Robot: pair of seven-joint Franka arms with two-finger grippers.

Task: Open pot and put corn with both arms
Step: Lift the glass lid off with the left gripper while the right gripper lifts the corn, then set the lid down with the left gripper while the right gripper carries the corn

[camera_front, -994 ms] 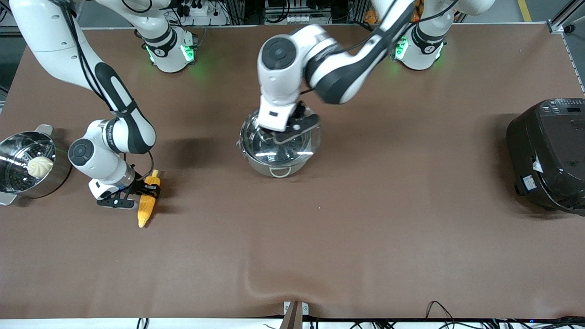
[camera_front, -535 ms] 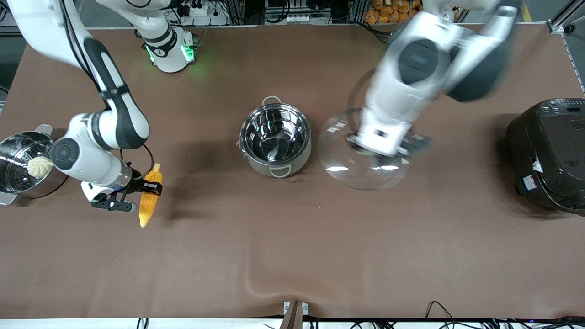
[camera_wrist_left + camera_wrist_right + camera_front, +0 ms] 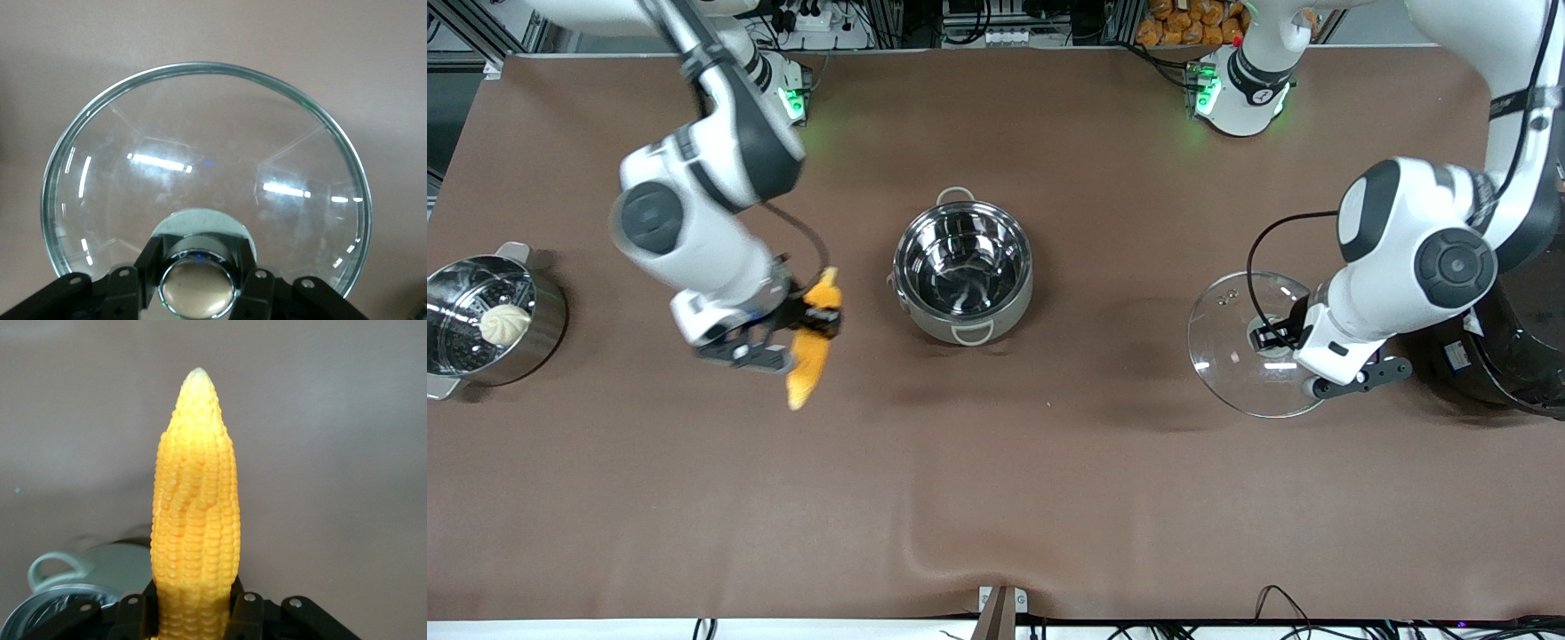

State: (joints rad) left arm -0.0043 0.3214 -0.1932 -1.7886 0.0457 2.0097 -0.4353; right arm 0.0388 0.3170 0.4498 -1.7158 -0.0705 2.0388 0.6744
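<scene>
Three containers sit on the brown table (image 3: 996, 498) in the front view. The pot (image 3: 963, 270) stands open near the middle, its shiny steel bowl empty, with one loop handle toward the robots' bases and one toward the camera. At the right arm's end of the table, a steel steamer pot (image 3: 487, 320) holds a white bun (image 3: 504, 324) on its perforated tray. At the left arm's end, a black rice cooker (image 3: 1512, 356) sits partly hidden under the left arm, lid closed. The right gripper (image 3: 783, 338) hangs in the air over bare table between the steamer pot and the pot, its fingers closed on the thick end of the corn (image 3: 811, 351), whose tapered tip points toward the camera. The left gripper (image 3: 1285, 342) is over the table between the pot and the rice cooker, clamped on the knob of the clear glass lid (image 3: 1245, 356); whether the lid touches the table cannot be told.

In the left wrist view, both black fingers (image 3: 130, 293) press against the bronze knob (image 3: 197, 290), and the round glass lid (image 3: 200, 160) spreads out below with bare table showing through it.

In the right wrist view, the right gripper (image 3: 193, 613) pinches the yellow corn (image 3: 195, 513) between its fingers, with the pale tip pointing away. The pot's rim and one loop handle (image 3: 50, 570) show past the fingers.
</scene>
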